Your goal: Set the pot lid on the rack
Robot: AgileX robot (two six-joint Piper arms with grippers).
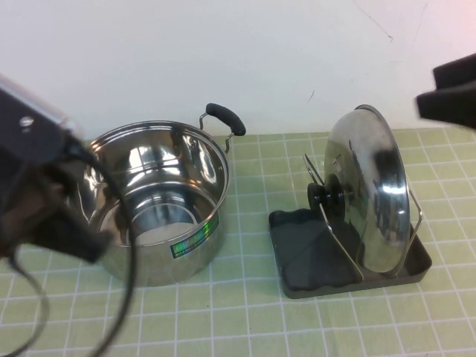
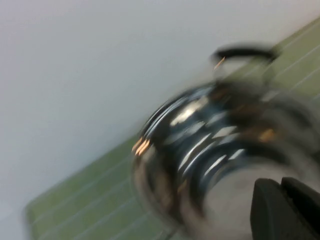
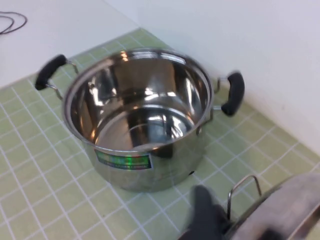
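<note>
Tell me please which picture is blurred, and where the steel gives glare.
Left wrist view: strongly motion-blurred, the pot smeared, left gripper at the corner. High view: sharp; bright reflections on the pot lid in the rack; right gripper a dark blur. Right wrist view: mostly sharp, highlights inside the pot.

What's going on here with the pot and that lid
The pot lid stands on edge in the rack, leaning on its wire dividers, knob toward the open steel pot. Neither arm holds anything: the right gripper is raised at the far right, above the lid, and the left gripper is by the pot.
</note>
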